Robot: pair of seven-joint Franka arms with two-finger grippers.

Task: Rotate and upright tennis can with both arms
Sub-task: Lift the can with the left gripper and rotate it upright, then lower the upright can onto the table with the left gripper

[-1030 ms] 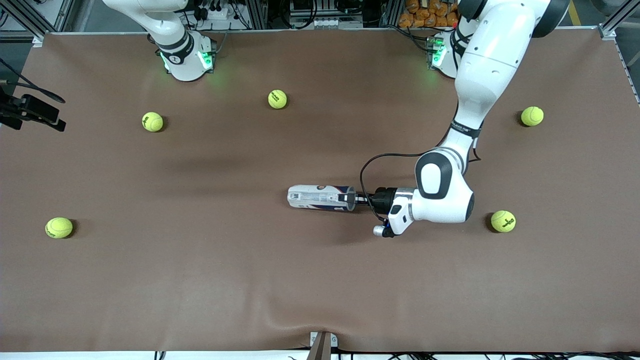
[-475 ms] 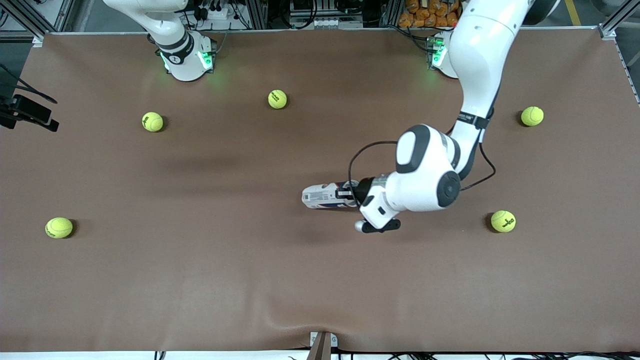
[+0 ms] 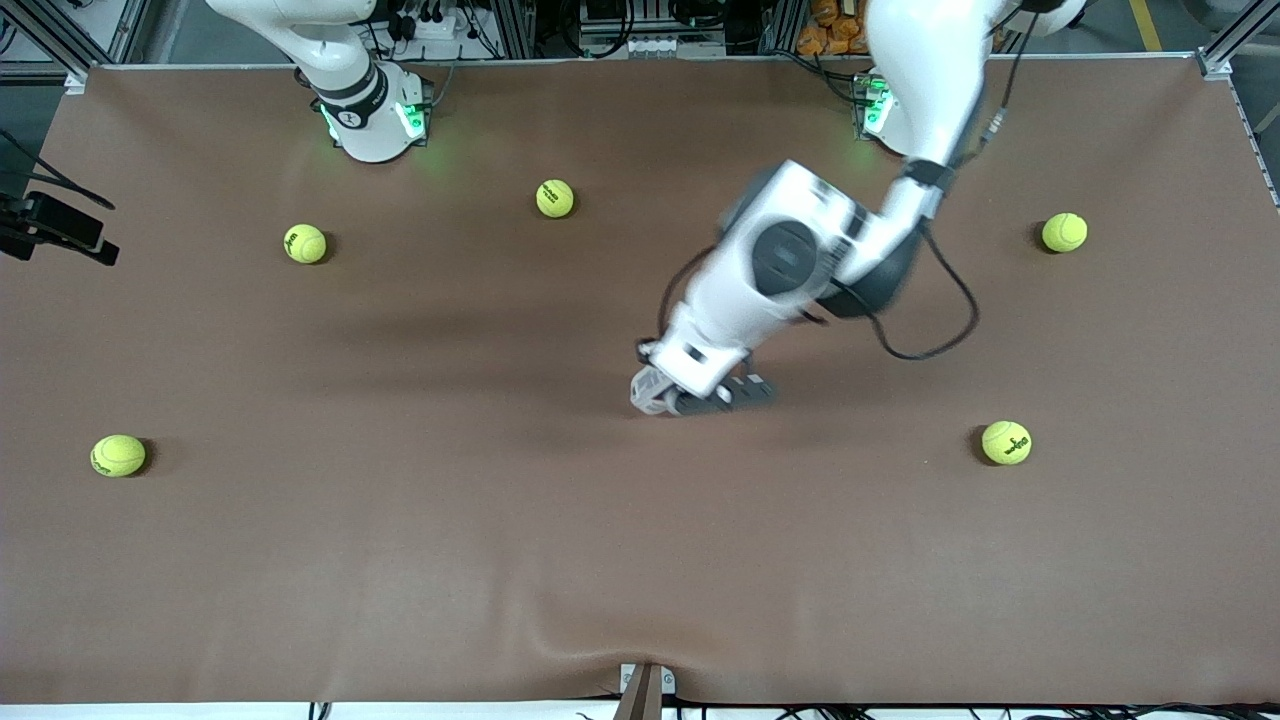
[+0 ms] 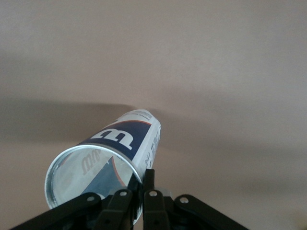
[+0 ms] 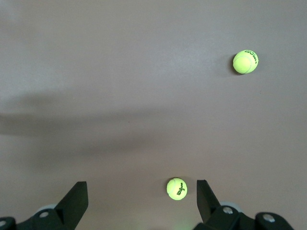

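The brown bench (image 3: 400, 560) carries scattered tennis balls (image 3: 118, 455). Over its middle, the left gripper (image 4: 136, 194) has its fingers clamped on the tennis can's (image 4: 120, 148) metal rim, tilting it upward. The right gripper (image 5: 141, 196) waits, fingers spread wide, holding nothing.

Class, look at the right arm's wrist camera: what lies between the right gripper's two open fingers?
In the right wrist view, a tennis ball lies on the table in the gap between the open right gripper fingers, near one finger. The rest of the gap is bare brown table.
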